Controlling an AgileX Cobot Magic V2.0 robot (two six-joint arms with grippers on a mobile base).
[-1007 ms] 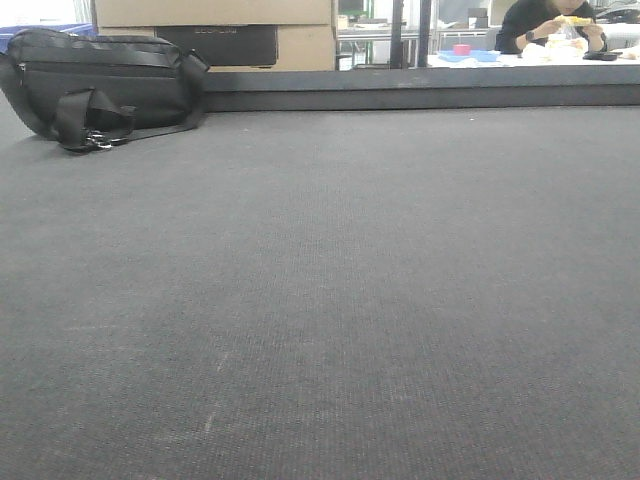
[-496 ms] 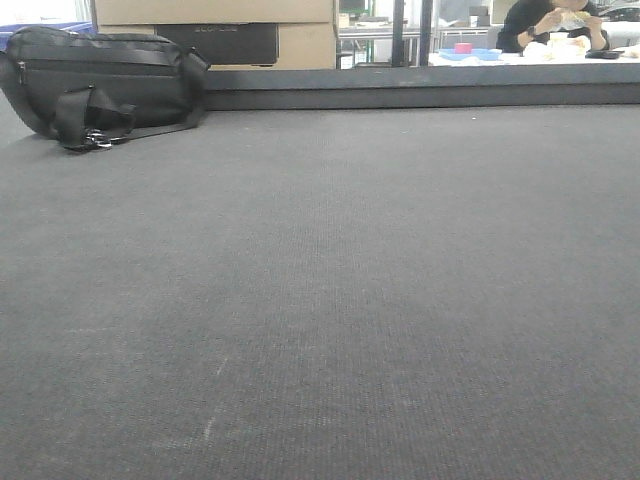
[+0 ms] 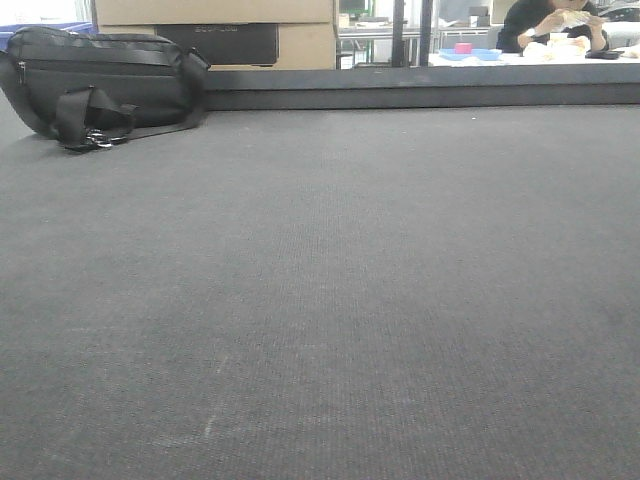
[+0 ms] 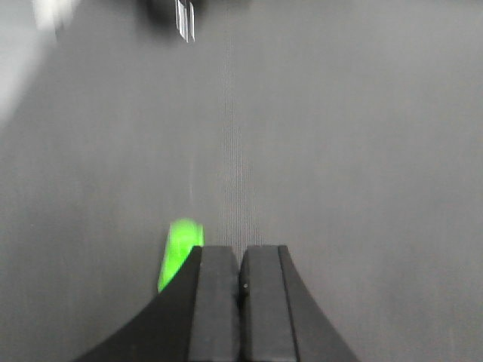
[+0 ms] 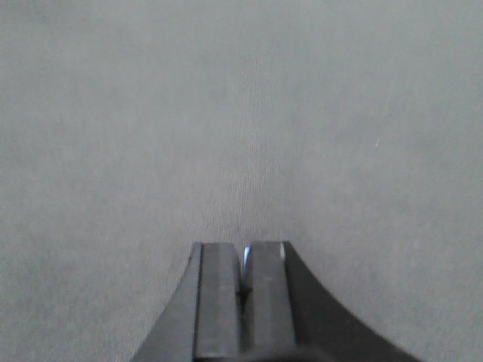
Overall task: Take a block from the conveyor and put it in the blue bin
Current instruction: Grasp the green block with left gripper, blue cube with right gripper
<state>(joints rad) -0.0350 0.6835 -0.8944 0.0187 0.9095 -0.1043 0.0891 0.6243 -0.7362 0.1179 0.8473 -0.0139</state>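
The conveyor (image 3: pixel 330 300) is a wide dark grey woven belt that fills the front view; neither gripper shows there. In the left wrist view my left gripper (image 4: pixel 241 249) hangs over the belt with its jaws pressed together and nothing between them. A bright green block (image 4: pixel 179 250), blurred, lies on the belt just left of the left finger, partly hidden behind it. My right gripper (image 5: pixel 245 245) is shut over bare belt (image 5: pixel 226 113). No blue bin can be made out; a blue sliver (image 3: pixel 8 33) shows behind the bag.
A black bag (image 3: pixel 100 85) with a strap lies on the belt at the far left. A dark raised edge (image 3: pixel 420 97) bounds the belt's far side, with cardboard boxes (image 3: pixel 300 45) behind. A seated person (image 3: pixel 555 25) is at a table beyond.
The person in the background has raised their hands. The bag and the belt look the same in the front view.
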